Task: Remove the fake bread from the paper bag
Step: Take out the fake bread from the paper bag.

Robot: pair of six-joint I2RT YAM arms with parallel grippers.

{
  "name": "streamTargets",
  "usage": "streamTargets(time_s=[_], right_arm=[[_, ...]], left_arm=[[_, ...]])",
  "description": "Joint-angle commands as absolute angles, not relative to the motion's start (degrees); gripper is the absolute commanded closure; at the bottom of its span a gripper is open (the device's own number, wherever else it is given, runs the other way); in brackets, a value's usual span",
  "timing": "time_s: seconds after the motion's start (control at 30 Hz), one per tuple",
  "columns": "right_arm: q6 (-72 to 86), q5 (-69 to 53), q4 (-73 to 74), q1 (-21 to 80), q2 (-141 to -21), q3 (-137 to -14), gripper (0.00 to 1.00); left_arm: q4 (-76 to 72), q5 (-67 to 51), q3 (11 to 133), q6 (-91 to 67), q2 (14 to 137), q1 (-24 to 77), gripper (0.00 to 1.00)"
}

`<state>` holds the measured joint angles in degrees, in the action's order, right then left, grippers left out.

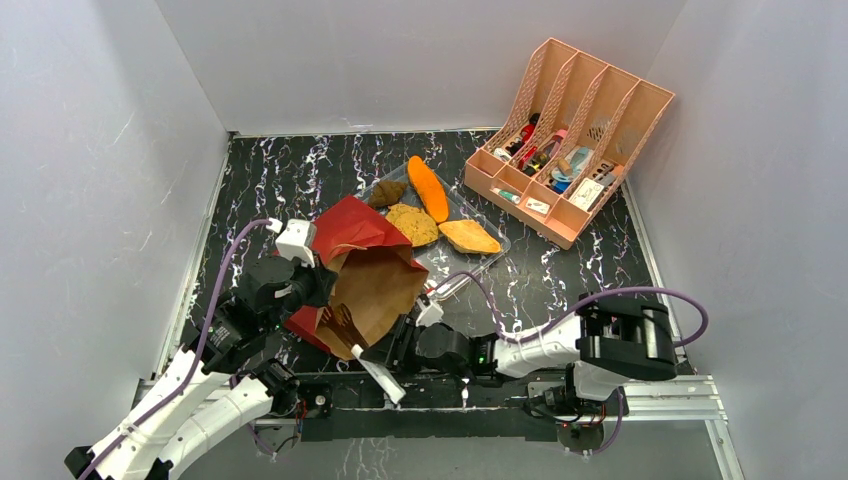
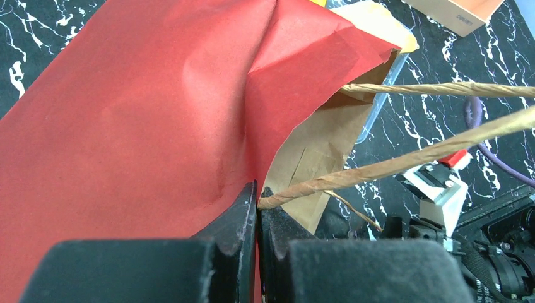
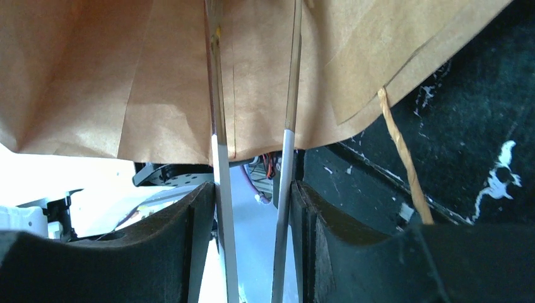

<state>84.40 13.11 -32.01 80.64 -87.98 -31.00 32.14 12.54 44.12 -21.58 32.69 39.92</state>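
Left pincer [image 2: 257,192] pinches bag [image 2: 139,126] rim, right pincer [image 3: 252,189] squeezes tongs [image 3: 218,164]; tongs pushing inside may tear paper free.

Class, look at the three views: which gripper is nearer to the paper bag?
Left. The left gripper is clamped on the red edge of the paper bag, touching it. The right gripper sits just outside the bag's mouth, holding tongs that reach inside.

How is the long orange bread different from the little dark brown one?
The orange loaf is long, slim and bright; the dark brown lump is short, chunky and dull. The loaf is clearly bigger. Both lie on the clear tray, outside the red bag.
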Motion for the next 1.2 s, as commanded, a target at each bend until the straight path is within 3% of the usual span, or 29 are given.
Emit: streamTargets(time_s=[0.0,0.7,1.17], right_arm=[[85.48,9.67,-37.53,79.50,-89.41,-35.88,0.56],[77.40,1.76,-27.49,76.55,-100.09,-47.98,0.57],[75.48,-0.38,-24.38,76.29,-103.58,-50.86,0.87]], left_arm=[[31.02,9.88,44.09,-20.75,31.95,40.17,1.00],[30.36,8.58,43.81,-20.11,31.78,40.16,1.00],[30.87,9.05,43.80,-20.44,29.92,40.17,1.00]])
